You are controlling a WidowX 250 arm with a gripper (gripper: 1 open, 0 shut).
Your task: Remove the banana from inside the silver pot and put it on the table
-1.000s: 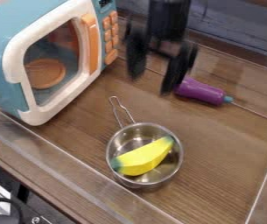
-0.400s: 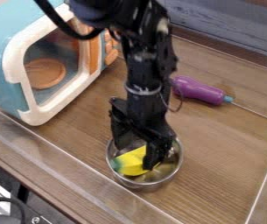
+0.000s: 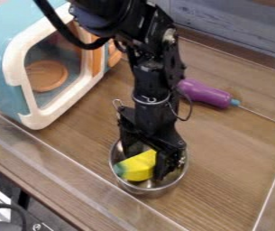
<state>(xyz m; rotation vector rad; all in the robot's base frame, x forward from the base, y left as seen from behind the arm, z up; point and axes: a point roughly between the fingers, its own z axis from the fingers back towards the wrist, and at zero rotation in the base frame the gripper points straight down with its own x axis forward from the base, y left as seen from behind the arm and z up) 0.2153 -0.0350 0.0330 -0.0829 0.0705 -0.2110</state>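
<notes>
The hand (image 3: 150, 161) is wide open, fingers down in the silver pot (image 3: 151, 183) around the banana (image 3: 139, 166), near the bench's (image 3: 242, 144) front edge.

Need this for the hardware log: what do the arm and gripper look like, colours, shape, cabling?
The arm is all black, built of chunky, boxy segments with a glossy finish. A thick dark cable loops off its upper part near the top left. The gripper is also black: a blocky body ending in two flat, straight jaws. No markings or labels can be made out at this resolution.
</notes>
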